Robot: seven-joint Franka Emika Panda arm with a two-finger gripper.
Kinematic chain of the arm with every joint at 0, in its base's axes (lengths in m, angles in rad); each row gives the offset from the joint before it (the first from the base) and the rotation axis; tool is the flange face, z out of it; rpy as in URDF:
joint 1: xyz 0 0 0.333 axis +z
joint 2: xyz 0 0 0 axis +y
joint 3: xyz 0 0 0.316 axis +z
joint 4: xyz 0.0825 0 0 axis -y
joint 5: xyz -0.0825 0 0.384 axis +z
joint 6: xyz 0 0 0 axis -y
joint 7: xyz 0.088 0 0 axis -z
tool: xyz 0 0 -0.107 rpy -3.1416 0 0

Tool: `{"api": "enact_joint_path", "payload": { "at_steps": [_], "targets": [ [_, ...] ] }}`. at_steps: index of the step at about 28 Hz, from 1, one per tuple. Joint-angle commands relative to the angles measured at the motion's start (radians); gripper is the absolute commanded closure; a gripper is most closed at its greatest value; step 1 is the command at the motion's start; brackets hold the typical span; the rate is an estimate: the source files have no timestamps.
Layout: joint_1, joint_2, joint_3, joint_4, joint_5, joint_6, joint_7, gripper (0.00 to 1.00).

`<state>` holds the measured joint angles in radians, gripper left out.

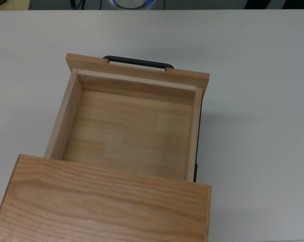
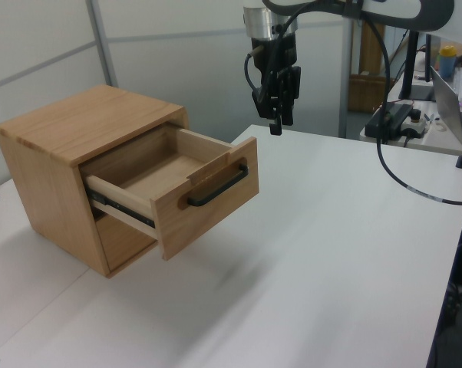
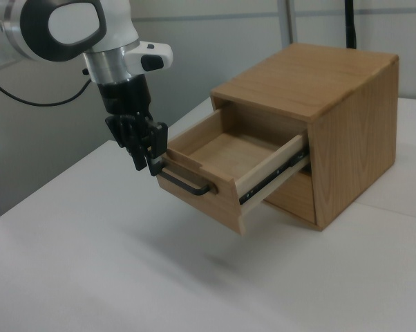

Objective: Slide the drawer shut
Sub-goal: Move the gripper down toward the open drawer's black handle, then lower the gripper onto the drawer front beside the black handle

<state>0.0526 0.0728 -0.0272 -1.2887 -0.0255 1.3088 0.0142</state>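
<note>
The drawer [image 1: 127, 131] stands pulled far out of the wooden cabinet [image 1: 106, 206], and nothing lies inside it. Its flat front panel [image 2: 208, 195] carries a slim black bar handle [image 2: 218, 188]. My gripper [image 2: 277, 126] hangs in the air above and beyond the front panel, up and to the right of the handle in the left view. In the right view the gripper [image 3: 147, 166] is just left of the handle [image 3: 184, 183], fingers pointing down, open and holding nothing. It does not touch the handle. The gripper is out of the top view.
The cabinet [image 3: 318, 76] sits on a white table [image 2: 331, 253]. A black cable [image 2: 392, 165] loops from the arm over the table's far right in the left view. A power strip [image 2: 396, 115] and other desk items lie behind it.
</note>
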Motion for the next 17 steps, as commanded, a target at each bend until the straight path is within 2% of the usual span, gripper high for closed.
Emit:
{"api": "enact_joint_path", "payload": {
  "at_steps": [1, 8, 17],
  "targets": [
    [0.007, -0.019, 0.001, -0.014, 0.019, -0.022, 0.024, 1.0],
    [0.009, -0.015, 0.004, -0.021, 0.035, -0.013, 0.023, 1.0],
    [0.009, 0.076, 0.041, -0.034, 0.035, -0.008, 0.009, 1.0]
  ]
}}
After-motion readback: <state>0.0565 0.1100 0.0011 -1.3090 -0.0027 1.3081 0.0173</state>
